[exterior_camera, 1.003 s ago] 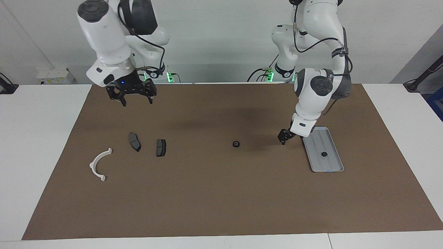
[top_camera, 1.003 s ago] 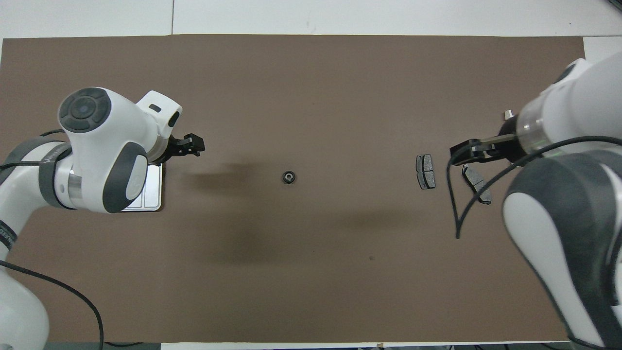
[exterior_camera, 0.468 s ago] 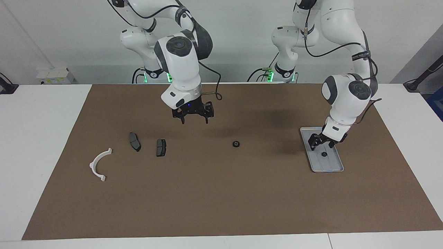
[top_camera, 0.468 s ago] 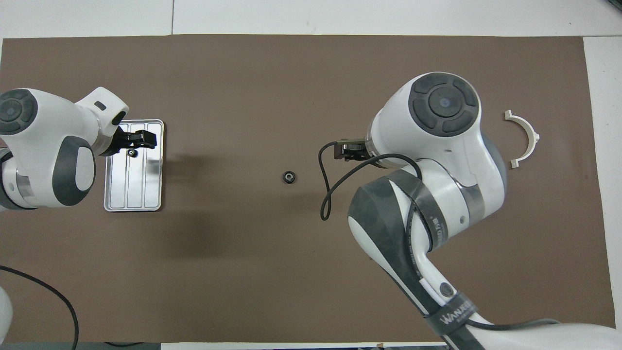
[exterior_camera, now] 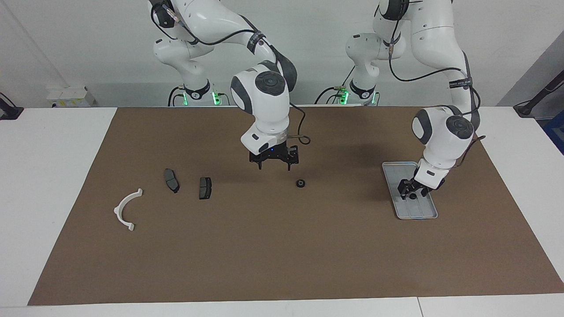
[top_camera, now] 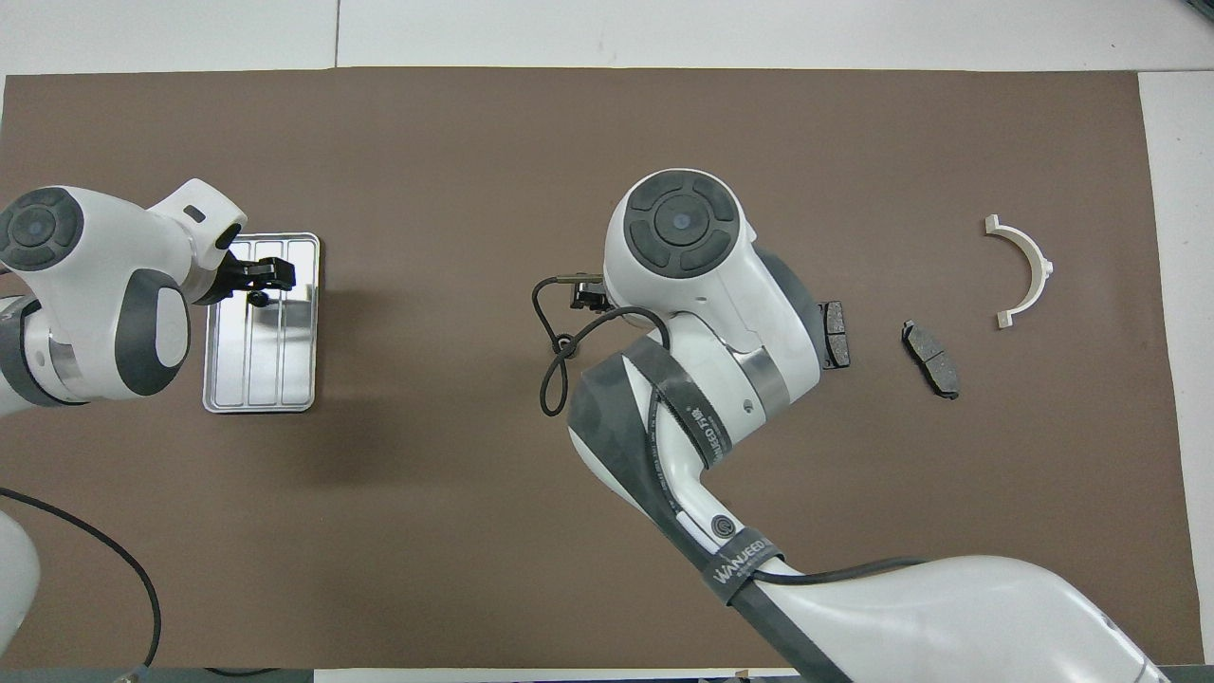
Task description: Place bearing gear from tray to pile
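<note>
One bearing gear [exterior_camera: 300, 183] is left mid-table short of the pile [exterior_camera: 205, 188], under the open-jawed right gripper [exterior_camera: 273, 165], while another gear [exterior_camera: 413, 196] in the tray [exterior_camera: 391, 172] is straddled by the left gripper [exterior_camera: 410, 190], its jaws' grip unclear.

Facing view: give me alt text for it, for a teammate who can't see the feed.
The left gripper is down in the silver tray at the left arm's end of the table, around a small black gear. The right gripper, open, hangs over the brown mat beside a second gear. Two brake pads and a white arc bracket lie toward the right arm's end.
</note>
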Tool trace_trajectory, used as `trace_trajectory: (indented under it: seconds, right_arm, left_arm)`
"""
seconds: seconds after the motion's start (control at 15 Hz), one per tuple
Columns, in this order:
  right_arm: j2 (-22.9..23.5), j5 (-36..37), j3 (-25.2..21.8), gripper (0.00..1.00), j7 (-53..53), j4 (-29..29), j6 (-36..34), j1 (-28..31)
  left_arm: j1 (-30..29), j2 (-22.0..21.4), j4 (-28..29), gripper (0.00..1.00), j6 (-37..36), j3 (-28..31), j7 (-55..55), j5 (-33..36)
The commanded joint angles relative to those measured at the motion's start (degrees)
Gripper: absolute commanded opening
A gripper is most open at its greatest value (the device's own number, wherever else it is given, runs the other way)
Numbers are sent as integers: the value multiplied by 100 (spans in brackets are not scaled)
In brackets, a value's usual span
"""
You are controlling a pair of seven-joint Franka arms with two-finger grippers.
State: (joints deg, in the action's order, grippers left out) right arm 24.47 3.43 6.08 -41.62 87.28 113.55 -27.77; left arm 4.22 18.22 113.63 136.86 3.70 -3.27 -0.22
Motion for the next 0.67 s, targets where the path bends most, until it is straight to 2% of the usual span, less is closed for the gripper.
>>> trace_trajectory:
  seconds: [0.0, 0.2, 0.6]
  right_arm:
    - [732, 420, -37, 100, -704, -859, -202, -334]
    - [1068, 519, -37, 100, -1110, -1186, -229, -501]
    - [1270, 527, -46, 100, -1524, -1239, -150, -721]
  left_arm:
    - [-105, 32, 107, 81, 166, -62, 46, 66]
    - [-114, 6, 247, 79, 219, -62, 46, 66]
    - [-123, -3, 300, 76, 254, -62, 37, 66]
